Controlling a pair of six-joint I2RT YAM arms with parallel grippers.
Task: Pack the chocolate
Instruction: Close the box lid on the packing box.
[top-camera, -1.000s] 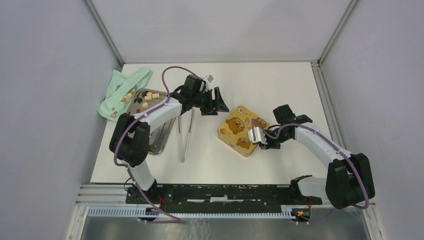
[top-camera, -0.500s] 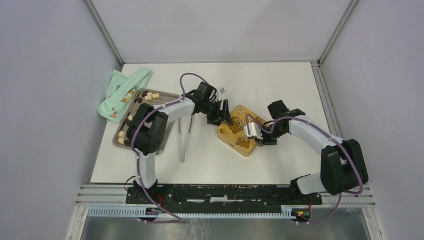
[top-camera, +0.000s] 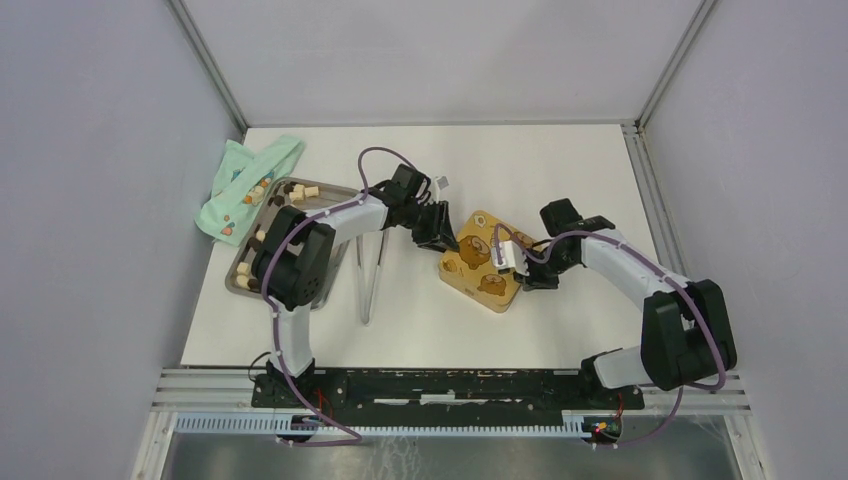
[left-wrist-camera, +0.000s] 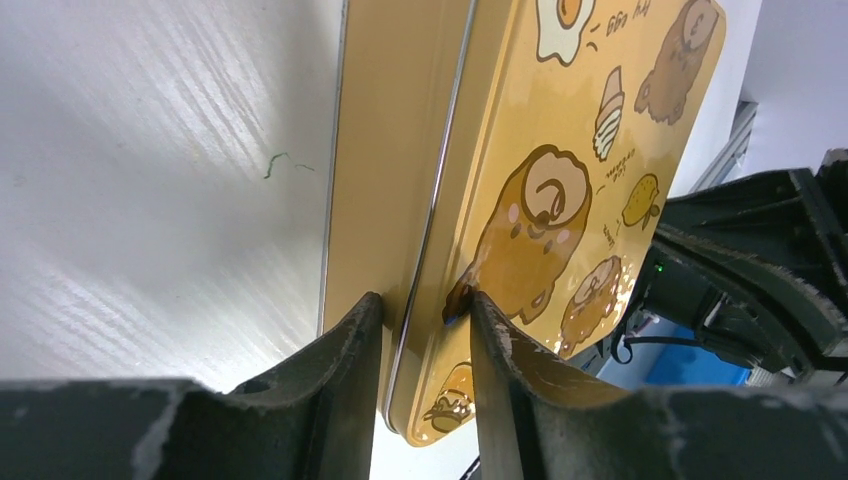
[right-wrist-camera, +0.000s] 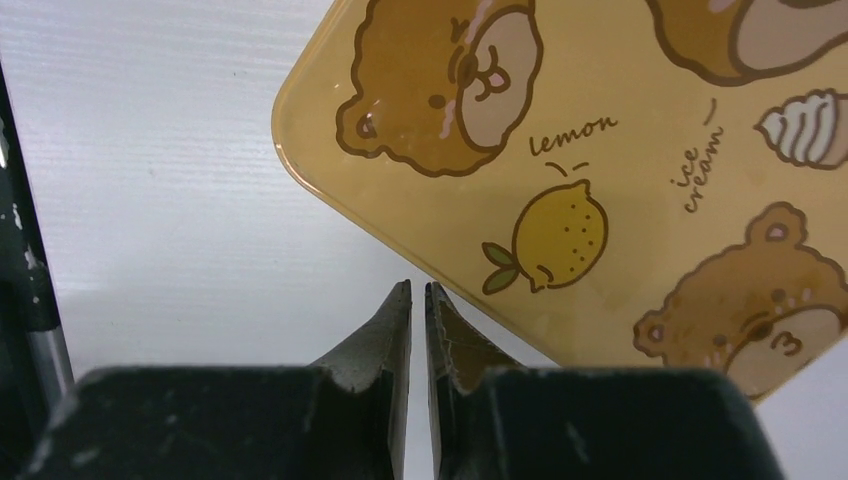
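While the chocolate lies in the metal tray at the table's left, well apart from both grippers, I see my left gripper narrowed onto the edge of the gold tin, with one finger against its side wall and the other on the printed lid. My right gripper is all but closed on nothing, its tips just beside the tin's straight edge, where I read "lemon" and "ice cream".
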